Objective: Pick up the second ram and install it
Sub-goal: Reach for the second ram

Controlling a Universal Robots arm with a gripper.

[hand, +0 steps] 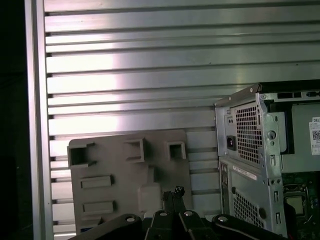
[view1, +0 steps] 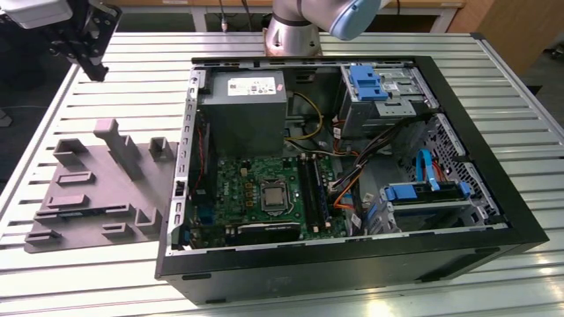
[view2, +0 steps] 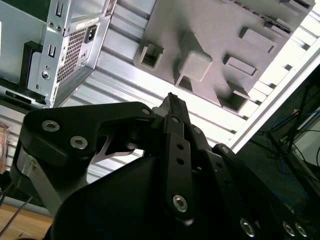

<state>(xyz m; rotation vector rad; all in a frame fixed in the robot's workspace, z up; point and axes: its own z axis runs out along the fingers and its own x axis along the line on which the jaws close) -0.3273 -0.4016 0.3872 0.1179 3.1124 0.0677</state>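
Note:
My gripper (view1: 94, 68) hangs high over the table's far corner at the exterior view's left, beyond the grey holder tray (view1: 97, 185). In both wrist views its black fingers (view2: 172, 107) are pressed together, shut with nothing between them (hand: 175, 192). The tray (hand: 115, 175) lies below the fingertips. The open computer case (view1: 352, 165) lies on its side, with the green motherboard (view1: 264, 191) showing. Long dark memory slots (view1: 310, 185) run beside the processor socket. I cannot tell the second ram apart from these slots.
The grey tray's upright blocks (view1: 119, 148) stand beside the case wall. The power supply (view1: 245, 105) and blue drive brackets (view1: 366, 82) fill the far part of the case. Cables (view1: 352, 178) cross its middle. The arm's base (view1: 304, 26) stands behind the case on the slatted table (view1: 132, 53).

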